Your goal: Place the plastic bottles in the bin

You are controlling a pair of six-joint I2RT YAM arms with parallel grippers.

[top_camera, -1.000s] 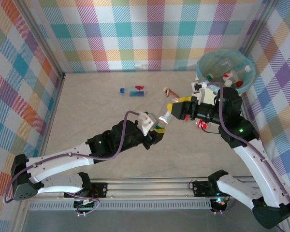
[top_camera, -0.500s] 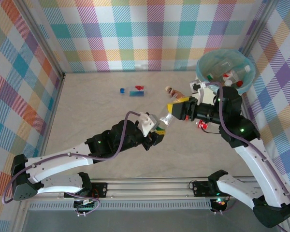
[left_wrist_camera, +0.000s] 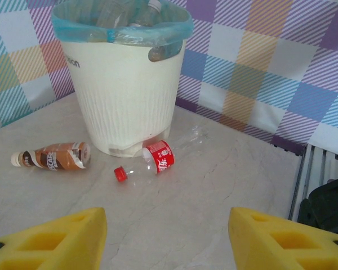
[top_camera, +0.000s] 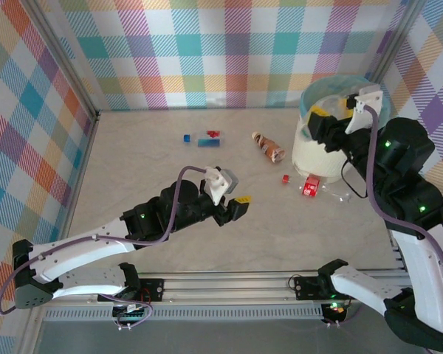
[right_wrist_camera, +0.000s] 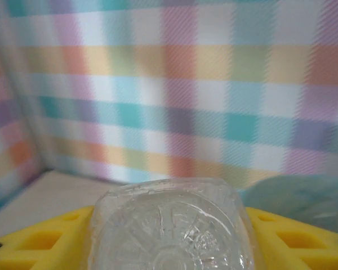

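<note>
So the right gripper [top_camera: 321, 122] is in the upper right of the overhead view, right at the near rim of the bin [top_camera: 310, 151]. Its wrist camera shows it clamped on a clear bottle [right_wrist_camera: 169, 225], bottom end facing the lens, with the teal bag edge off at lower right.

Looks to me like the step in hand is the drop. To do it well, I'd get the bottle properly past the rim and over the middle of the opening before letting go. Release at the edge and it could bounce off the bag fold and land back on the table [top_camera: 148, 169]. Going by the left wrist view, the bin already has bottles near the top, so a low, gentle release beats a toss.

The left gripper [left_wrist_camera: 166, 236] is spread open with nothing in it, well above the table around centre frame. Left to collect are a brown bottle [left_wrist_camera: 53, 156] and a red-label bottle [left_wrist_camera: 159, 156] lying just in front of the bin. There's also a blue bottle [top_camera: 207, 141] well apart from them, upper middle of the overhead view.
</note>
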